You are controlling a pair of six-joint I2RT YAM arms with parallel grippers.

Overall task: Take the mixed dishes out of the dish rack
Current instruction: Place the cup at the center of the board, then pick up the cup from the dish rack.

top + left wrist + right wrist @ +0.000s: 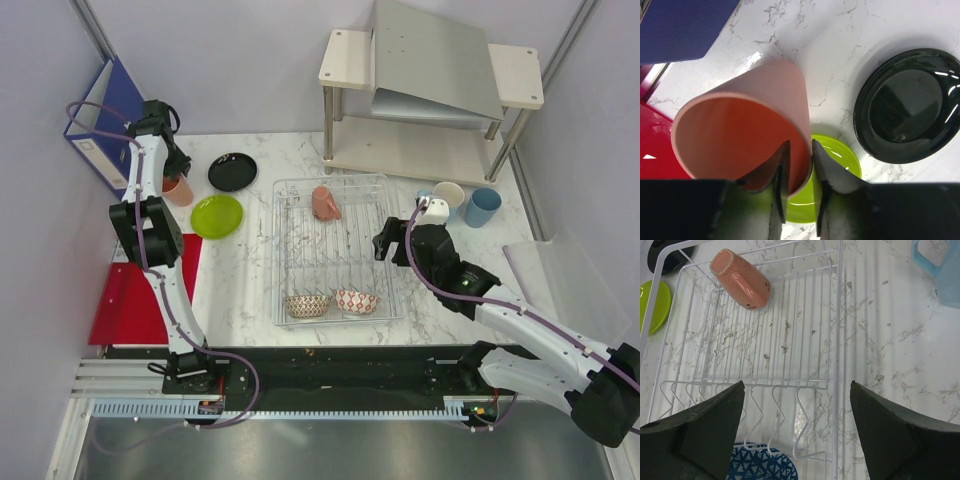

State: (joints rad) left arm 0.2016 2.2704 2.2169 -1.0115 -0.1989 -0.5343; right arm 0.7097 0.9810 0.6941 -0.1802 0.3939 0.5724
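Two-armed working over the marble tabletop (250, 290), from above: holding the left end effector (172, 172) at the salmon-pink cup (179, 190), beside the lime-green plate (217, 215) and black plate (232, 171); hanging the right end effector (385, 240) over the dish rack's (320, 255) right side, with the mug (325, 203) at the far end, the brown-white bowl (308, 305) and red-white bowl (356, 301) at the near end. Left wrist: releasing the cup's wall from between both fingers (830, 175). Right wrist: spreading wide above the dish rack.

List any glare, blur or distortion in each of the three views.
Left wrist: glare streaks on the black plate; the salmon-pink cup looms close and slightly soft. Right wrist: the dish rack is sharp under even light, the near foreground dark. Top external: even light, faint shadows, corner posts leaning from lens distortion.
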